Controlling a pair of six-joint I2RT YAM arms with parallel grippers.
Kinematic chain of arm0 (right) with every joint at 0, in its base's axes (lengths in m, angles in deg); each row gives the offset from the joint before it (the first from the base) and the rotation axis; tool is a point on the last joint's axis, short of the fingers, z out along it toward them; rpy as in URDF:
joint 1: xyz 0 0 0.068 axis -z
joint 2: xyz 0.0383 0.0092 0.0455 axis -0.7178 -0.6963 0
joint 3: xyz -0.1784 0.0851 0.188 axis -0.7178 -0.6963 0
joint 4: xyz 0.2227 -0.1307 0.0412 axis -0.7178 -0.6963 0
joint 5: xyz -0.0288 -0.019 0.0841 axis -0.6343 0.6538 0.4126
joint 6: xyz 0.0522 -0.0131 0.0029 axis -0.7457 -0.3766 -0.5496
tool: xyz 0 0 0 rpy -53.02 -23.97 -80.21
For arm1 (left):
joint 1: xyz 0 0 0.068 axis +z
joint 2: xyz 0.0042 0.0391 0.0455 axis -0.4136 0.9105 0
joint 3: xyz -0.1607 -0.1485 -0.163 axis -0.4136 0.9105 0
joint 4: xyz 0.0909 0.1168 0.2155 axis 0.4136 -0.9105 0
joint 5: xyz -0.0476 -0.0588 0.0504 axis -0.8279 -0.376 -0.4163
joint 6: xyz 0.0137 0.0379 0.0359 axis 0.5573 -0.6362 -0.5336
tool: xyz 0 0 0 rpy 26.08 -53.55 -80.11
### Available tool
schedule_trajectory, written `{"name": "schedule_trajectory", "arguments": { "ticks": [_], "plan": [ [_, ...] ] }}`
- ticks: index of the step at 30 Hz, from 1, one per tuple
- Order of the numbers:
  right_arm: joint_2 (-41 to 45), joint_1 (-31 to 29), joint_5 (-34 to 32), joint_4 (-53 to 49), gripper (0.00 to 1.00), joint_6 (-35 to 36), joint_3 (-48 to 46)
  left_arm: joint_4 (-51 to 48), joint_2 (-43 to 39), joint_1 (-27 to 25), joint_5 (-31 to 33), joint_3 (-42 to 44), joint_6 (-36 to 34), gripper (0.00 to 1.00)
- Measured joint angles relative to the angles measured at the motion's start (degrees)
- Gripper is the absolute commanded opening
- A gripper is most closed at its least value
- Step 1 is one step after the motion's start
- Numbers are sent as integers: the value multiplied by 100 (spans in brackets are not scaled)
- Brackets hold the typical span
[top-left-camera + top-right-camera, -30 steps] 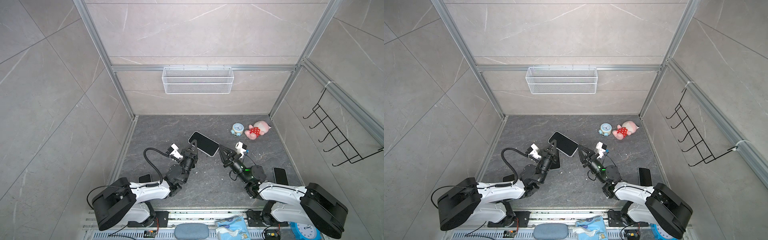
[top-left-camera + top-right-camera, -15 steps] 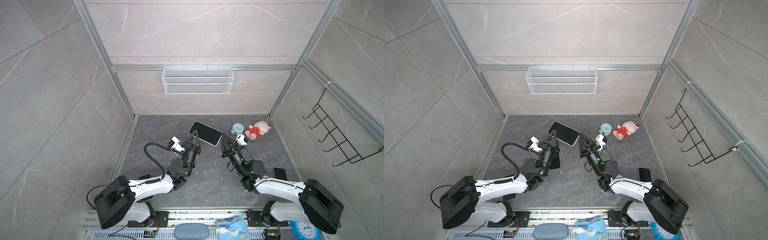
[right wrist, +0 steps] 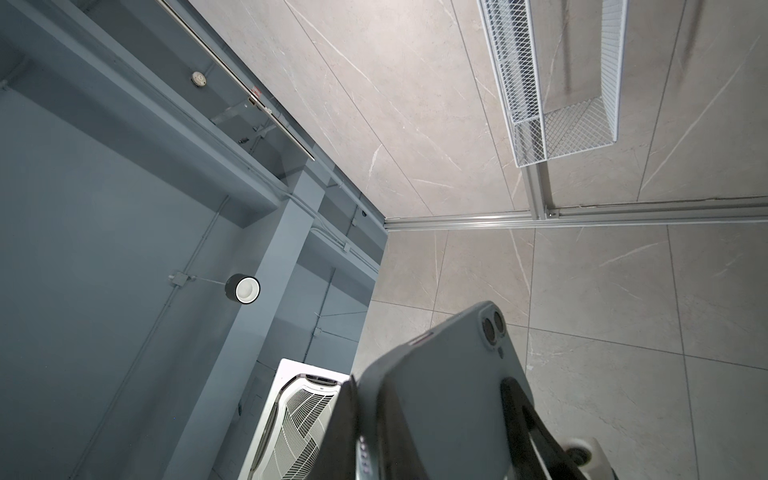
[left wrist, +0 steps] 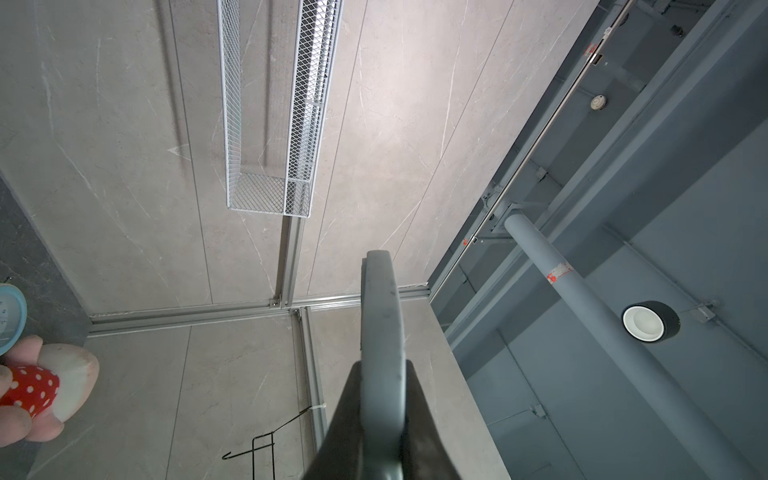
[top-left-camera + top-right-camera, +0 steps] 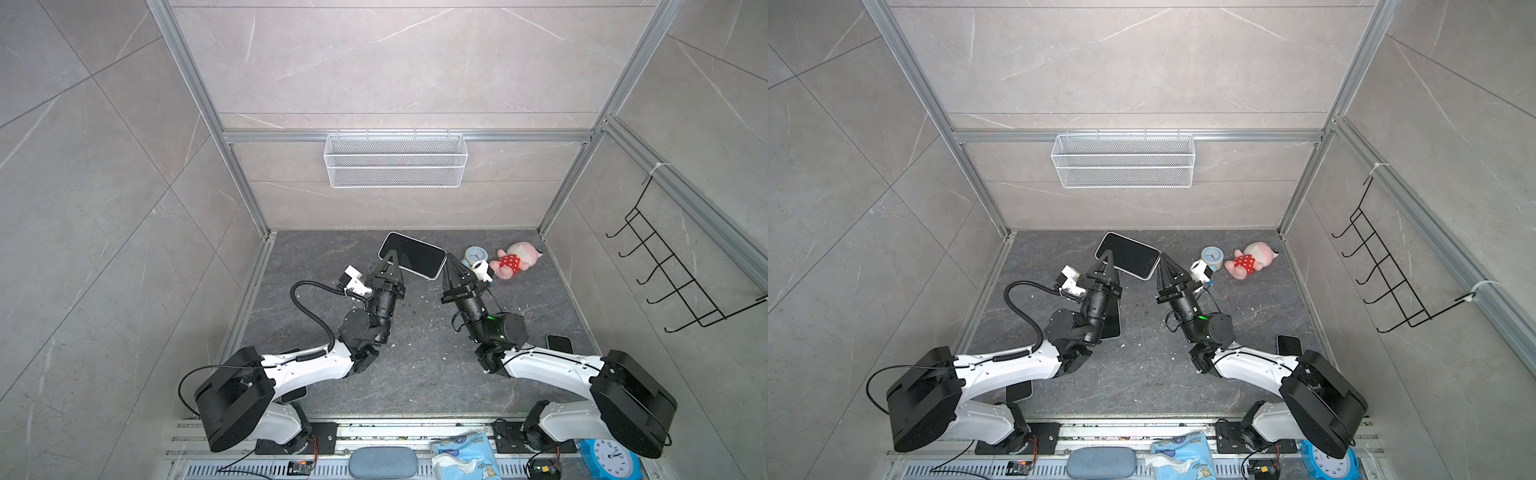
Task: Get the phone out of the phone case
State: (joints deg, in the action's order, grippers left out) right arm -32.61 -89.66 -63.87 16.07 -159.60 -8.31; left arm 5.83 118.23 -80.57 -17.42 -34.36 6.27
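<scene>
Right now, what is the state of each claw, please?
Left claw: closed on the cased phone.
Right claw: closed on the cased phone, at its other end.

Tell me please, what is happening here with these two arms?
The two arms hold one phone between them in the air, screen up. The left fingers are shut on one end of it, the right fingers on the opposite end. The phone is not yet out of its grey case.

Phone (image 5: 412,254) between left gripper (image 5: 390,257) and right gripper (image 5: 449,257), clock (image 5: 473,254) and plush toy (image 5: 515,259) to its right
</scene>
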Motion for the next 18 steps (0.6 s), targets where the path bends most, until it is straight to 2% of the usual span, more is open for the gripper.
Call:
{"name": "schedule_trajectory", "arguments": {
  "ticks": [18],
  "plan": [
    [-168, 44, -304, 151, 0, -382, -184, -144, 160, 0, 74, -125, -170, 0]
  ]
}}
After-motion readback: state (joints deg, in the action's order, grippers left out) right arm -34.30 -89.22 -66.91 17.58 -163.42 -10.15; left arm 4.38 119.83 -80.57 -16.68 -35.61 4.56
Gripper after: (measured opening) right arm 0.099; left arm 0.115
